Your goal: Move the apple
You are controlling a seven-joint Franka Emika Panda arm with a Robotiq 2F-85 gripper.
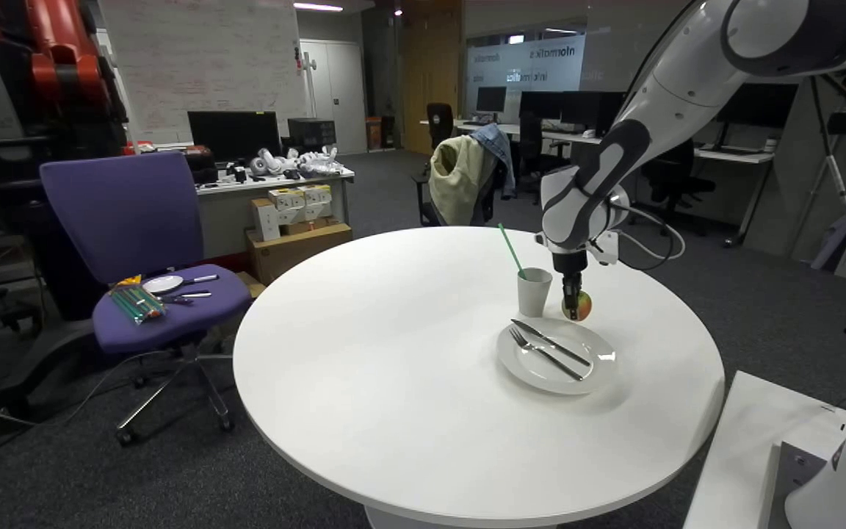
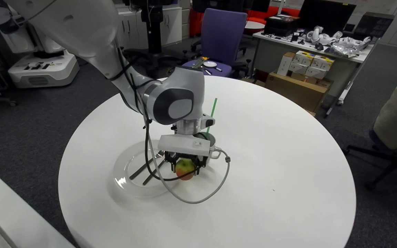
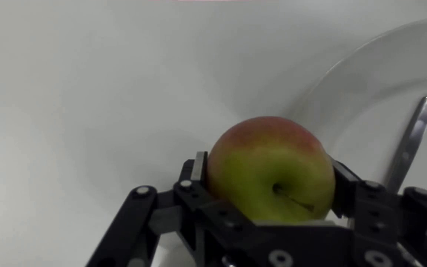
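Observation:
The apple (image 1: 583,306) is round, yellow-green with a red blush. It is between the two black fingers of my gripper (image 1: 573,311), over the round white table by the plate and cup. In the wrist view the apple (image 3: 265,159) fills the space between the fingertips (image 3: 271,171), and both pads appear to touch its sides. Its stem faces the camera. The apple (image 2: 184,167) also shows under the gripper (image 2: 186,171) in an exterior view, partly crossed by a cable. I cannot tell whether its underside touches the table.
A white plate (image 1: 529,376) with a knife (image 1: 557,345) and fork (image 1: 549,356) lies close beside the apple. A white cup (image 1: 534,295) with a green straw (image 1: 511,250) stands next to the gripper. A cable (image 2: 219,189) loops from the wrist over the table (image 2: 271,165).

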